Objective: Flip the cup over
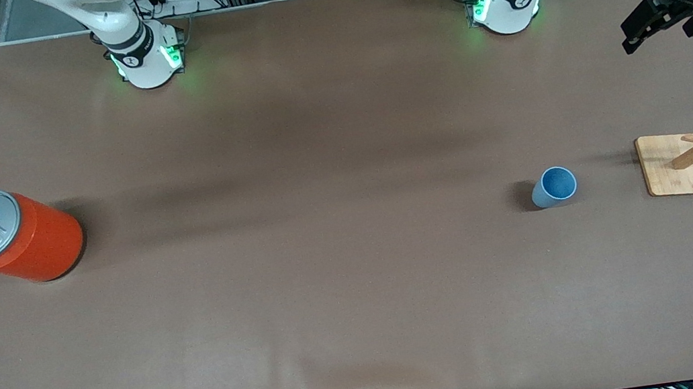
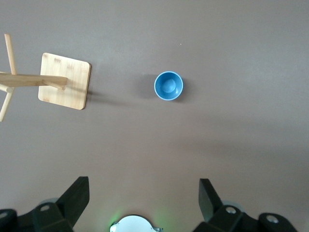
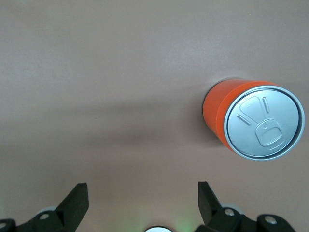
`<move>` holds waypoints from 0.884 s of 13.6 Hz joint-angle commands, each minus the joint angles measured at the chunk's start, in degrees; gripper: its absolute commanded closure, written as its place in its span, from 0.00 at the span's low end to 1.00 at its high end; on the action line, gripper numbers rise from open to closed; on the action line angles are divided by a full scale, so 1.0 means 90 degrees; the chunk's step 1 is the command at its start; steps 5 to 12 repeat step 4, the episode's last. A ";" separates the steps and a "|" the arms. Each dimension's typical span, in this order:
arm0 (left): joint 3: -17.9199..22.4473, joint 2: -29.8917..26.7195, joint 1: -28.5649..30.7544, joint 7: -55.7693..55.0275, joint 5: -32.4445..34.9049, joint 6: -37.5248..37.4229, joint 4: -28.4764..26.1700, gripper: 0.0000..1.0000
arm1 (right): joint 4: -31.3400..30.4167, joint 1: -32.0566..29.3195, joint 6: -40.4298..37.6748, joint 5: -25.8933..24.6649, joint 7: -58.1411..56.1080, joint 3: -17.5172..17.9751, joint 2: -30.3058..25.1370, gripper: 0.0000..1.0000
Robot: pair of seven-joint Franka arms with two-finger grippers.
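Standing upright with its mouth up, the small light-blue tapered plastic cup is the thing nearest to the front camera; its inside is a darker blue. It sits on the brown table toward the left arm's end, at about 3 o'clock from the table's middle in the front view. Near it, closer to that same end and not touching it, is the wooden rack with a square bamboo base and slanted pegs.

At the right arm's end, at about 9 o'clock, stands the large orange cylinder can with a grey pull-tab lid, well apart from the cup.

The left gripper hangs high over the table, fingers spread wide, holding and touching nothing; the cup and the rack lie below it. The right gripper is also spread wide and empty, over bare table beside the can.
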 commanded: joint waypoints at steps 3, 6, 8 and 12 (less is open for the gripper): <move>0.0033 -0.0098 -0.0018 0.0044 0.0003 -0.0117 0.0075 0.00 | 0.0070 -0.0068 -0.0040 -0.0034 0.0087 0.0060 -0.0007 0.00; 0.0072 -0.0098 0.0002 0.0044 0.0003 -0.0117 0.0086 0.00 | 0.0070 -0.0068 -0.0040 -0.0025 0.0087 0.0060 -0.0017 0.00; 0.0072 -0.0098 0.0002 0.0044 0.0003 -0.0117 0.0086 0.00 | 0.0070 -0.0068 -0.0040 -0.0025 0.0087 0.0060 -0.0017 0.00; 0.0072 -0.0098 0.0002 0.0044 0.0003 -0.0117 0.0086 0.00 | 0.0070 -0.0068 -0.0040 -0.0025 0.0087 0.0060 -0.0017 0.00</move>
